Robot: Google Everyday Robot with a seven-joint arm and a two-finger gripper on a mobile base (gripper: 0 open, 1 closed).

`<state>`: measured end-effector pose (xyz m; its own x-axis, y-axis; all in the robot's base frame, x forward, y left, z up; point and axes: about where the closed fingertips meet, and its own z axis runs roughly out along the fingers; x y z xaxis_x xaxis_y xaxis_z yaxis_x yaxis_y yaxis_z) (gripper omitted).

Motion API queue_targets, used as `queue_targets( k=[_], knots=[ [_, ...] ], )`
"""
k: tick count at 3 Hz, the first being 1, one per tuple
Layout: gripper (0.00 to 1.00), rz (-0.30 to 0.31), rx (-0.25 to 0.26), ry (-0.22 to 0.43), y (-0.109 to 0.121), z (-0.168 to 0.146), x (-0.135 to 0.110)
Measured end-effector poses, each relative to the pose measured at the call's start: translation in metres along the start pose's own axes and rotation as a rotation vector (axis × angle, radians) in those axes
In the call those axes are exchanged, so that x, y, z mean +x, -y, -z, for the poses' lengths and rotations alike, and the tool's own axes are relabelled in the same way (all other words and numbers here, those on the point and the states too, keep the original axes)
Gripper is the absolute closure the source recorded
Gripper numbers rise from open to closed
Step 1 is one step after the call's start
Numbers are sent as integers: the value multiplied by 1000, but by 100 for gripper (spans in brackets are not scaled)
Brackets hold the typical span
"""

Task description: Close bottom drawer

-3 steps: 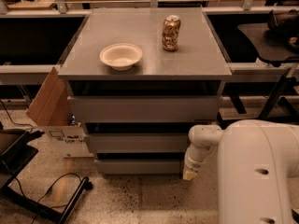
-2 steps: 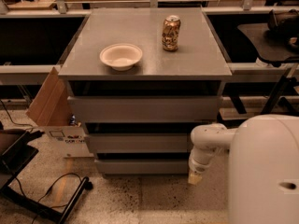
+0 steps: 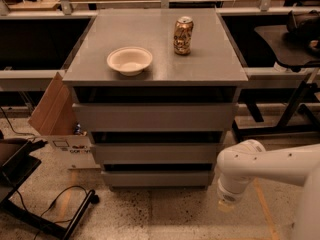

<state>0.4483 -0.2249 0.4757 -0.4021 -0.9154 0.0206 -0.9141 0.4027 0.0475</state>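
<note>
Gripper [image 3: 226,203] farther right, beside bottom drawer [image 3: 157,178]

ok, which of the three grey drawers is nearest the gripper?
The bottom drawer, the lowest matte grey flat front. The robot's gripper hangs low by its right end; middle drawer and top drawer sit higher.

- bench [image 3: 205,64]: smooth matt grey top with a faint sheen
- bottom drawer [image 3: 157,178]: flat matt grey front
- bowl [image 3: 129,60]: cream, matt, paper-like
- can [image 3: 183,35]: shiny printed metal
- box [image 3: 52,115]: dull brown cardboard
- floor [image 3: 165,216]: speckled, smooth, stone-like
- claw [image 3: 226,204], low at the right, just beside the bottom drawer: smooth, glossy white casing
</note>
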Motion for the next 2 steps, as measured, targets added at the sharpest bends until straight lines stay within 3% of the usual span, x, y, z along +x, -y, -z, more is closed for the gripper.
queue_targets(
  k=[1,2],
  knots=[
    [100,-92,118,11,-28,34,33],
    [86,-161,212,38,-55,43,62]
  ],
)
